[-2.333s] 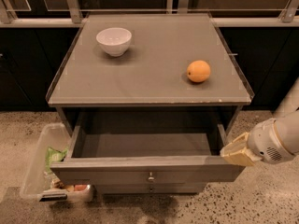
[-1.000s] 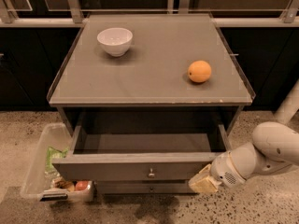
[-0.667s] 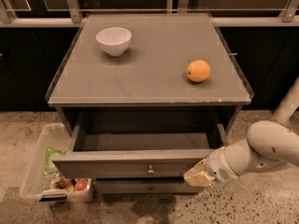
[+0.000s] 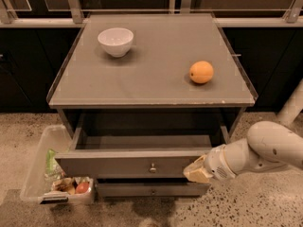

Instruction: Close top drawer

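The top drawer point(image 4: 137, 166) is a wide grey drawer pulled out from under the grey cabinet top point(image 4: 151, 79). Its long flat front has one small round metal knob point(image 4: 152, 168) at the centre. The shallow box behind the front looks empty. My gripper point(image 4: 195, 170) comes in from the right on a white arm and sits against the right end of the drawer front, at the level of the knob.
A white bowl point(image 4: 116, 41) and an orange point(image 4: 201, 72) sit on the cabinet top. A lower drawer front point(image 4: 151, 189) shows under the top drawer. A clear plastic bin point(image 4: 49, 171) with packets stands on the floor at the left.
My gripper has moved from the drawer's right side down and left onto the right end of the drawer front. The drawer seems pushed in slightly.
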